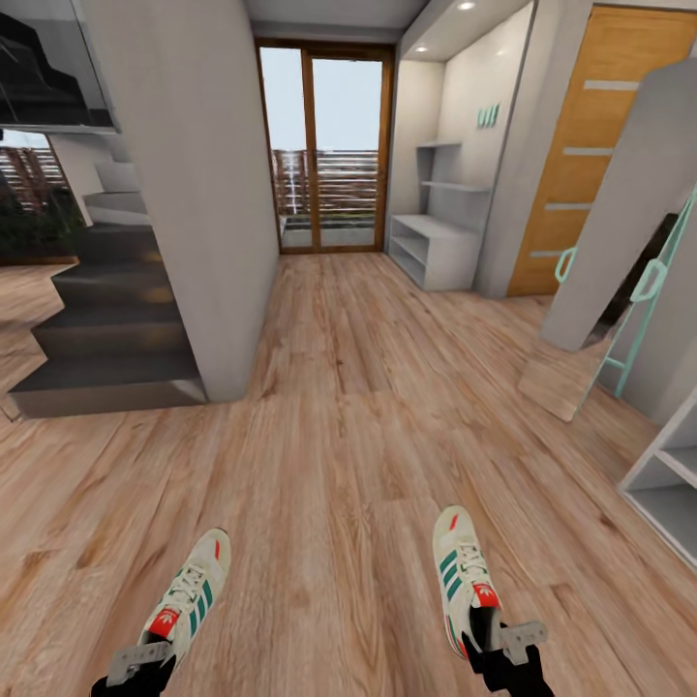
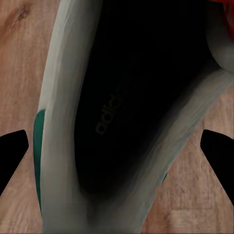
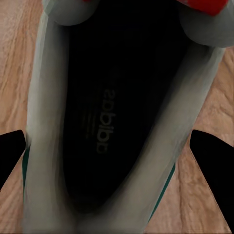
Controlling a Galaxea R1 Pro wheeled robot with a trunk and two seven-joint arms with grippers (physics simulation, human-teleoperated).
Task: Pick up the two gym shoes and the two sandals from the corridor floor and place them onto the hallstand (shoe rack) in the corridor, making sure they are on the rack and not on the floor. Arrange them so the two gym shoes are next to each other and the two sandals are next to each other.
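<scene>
Two gym shoes [image 1: 190, 590] [image 1: 465, 579], one heel within each gripper's [image 1: 145, 666] [image 1: 499, 647] fingers.

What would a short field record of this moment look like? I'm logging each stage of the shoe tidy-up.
left hand: at the heel of the left shoe
right hand: at the heel of the right shoe
grip: fingers either side of each shoe; contact cannot be told
shoes: apart from each other, toes pointing down the corridor
floor: wood planks
shoe rack: far end, right wall, beside the glass door
stairs: left
</scene>
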